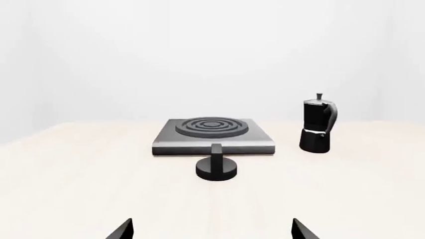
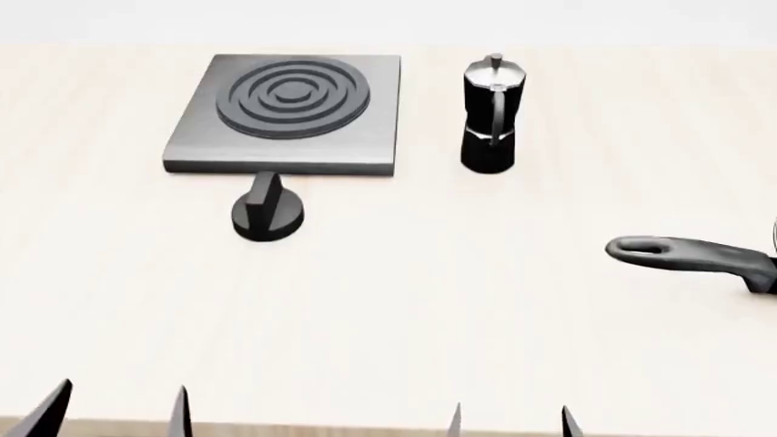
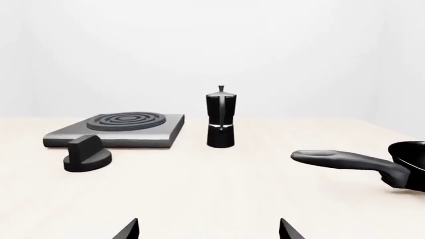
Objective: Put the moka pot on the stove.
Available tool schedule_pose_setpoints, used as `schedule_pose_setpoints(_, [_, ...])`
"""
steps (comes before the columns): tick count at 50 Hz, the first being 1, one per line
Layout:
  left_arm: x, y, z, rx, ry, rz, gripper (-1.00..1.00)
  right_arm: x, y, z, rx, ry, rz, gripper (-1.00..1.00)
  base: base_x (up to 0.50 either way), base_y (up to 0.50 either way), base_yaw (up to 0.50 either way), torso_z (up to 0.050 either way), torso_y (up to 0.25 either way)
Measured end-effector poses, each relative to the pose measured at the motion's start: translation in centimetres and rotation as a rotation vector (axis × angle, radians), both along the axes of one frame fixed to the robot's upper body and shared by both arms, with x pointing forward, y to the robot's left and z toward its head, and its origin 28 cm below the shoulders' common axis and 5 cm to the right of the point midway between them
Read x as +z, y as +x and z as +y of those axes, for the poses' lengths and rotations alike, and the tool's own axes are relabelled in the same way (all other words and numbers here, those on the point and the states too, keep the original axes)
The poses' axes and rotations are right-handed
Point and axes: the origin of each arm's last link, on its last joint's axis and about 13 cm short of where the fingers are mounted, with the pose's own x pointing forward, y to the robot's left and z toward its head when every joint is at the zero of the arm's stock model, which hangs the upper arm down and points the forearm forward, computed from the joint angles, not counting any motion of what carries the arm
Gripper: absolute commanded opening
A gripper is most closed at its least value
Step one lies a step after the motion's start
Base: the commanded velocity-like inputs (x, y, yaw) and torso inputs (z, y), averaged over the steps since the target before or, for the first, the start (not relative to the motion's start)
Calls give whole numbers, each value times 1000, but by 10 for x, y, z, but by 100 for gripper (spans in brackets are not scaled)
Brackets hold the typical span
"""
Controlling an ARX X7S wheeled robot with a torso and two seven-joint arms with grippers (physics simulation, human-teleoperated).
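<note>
The moka pot (image 2: pixel 492 114) stands upright on the table just right of the stove (image 2: pixel 206 137), apart from it; it also shows as the moka pot (image 1: pixel 317 124) and the moka pot (image 3: pixel 220 119). The stove (image 1: pixel 256 137) and stove (image 3: pixel 166 130) lie flat with dark rings in the middle. My left gripper (image 2: pixel 119 411) and right gripper (image 2: pixel 510 421) hang at the near table edge, far from the pot. Both are open and hold nothing, as seen for the left gripper (image 1: pixel 211 230) and the right gripper (image 3: pixel 207 230).
A squat round black knob (image 2: pixel 267 211) sits in front of the stove. A black pan with a long handle (image 2: pixel 692 258) lies at the right edge. The light wooden table (image 2: pixel 388 328) stretches bare between my grippers and these objects.
</note>
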Motion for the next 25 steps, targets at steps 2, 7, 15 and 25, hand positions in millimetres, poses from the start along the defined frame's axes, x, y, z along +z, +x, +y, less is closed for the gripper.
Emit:
schedule_pose_setpoints(2, [1, 0, 0, 0, -1, -4, 100, 0, 0, 0, 1, -1, -4, 100, 98, 0, 0, 0, 0])
schedule_pose_setpoints(7, [3, 0, 1, -2, -6, -14, 100, 0, 0, 0, 2, -4, -11, 100, 123, 0, 0, 0, 0])
schedule_pose_setpoints(15, [5, 1, 1, -5, -11, -28, 100, 0, 0, 0, 0, -11, -23, 100, 193, 0, 0, 0, 0])
schedule_pose_setpoints(25, [5, 3, 1, -5, -16, -35, 100, 0, 1, 0, 3, -18, -28, 100, 222, 0, 0, 0, 0])
